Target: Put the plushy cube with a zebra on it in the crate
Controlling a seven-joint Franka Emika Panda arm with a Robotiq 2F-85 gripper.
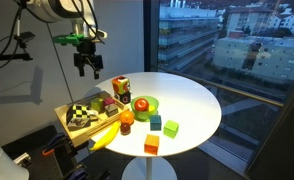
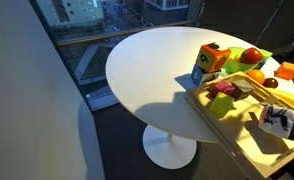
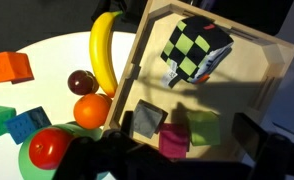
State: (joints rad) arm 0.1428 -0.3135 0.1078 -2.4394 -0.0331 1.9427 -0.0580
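The plushy cube with a zebra [image 3: 195, 50] lies tilted inside the crate [image 3: 262, 75]. It shows a yellow-and-black chequered face and a pale face with black stripes. It also shows in both exterior views [image 1: 80, 113] [image 2: 278, 119]. The crate [image 1: 71, 124] [image 2: 232, 128] sits at the table's edge. My gripper [image 1: 86, 70] hangs well above the crate, open and empty. In the wrist view its dark fingers [image 3: 187, 150] frame the crate floor, apart from the cube.
Grey [image 3: 147, 120], magenta [image 3: 173, 140] and green [image 3: 207, 128] blocks lie in the crate. Beside it are a banana [image 3: 105, 50], plum [image 3: 82, 80], orange [image 3: 91, 110], a green bowl [image 1: 144, 104] with an apple [image 3: 49, 148], an orange plush cube [image 1: 120, 87] and loose blocks [image 1: 171, 127].
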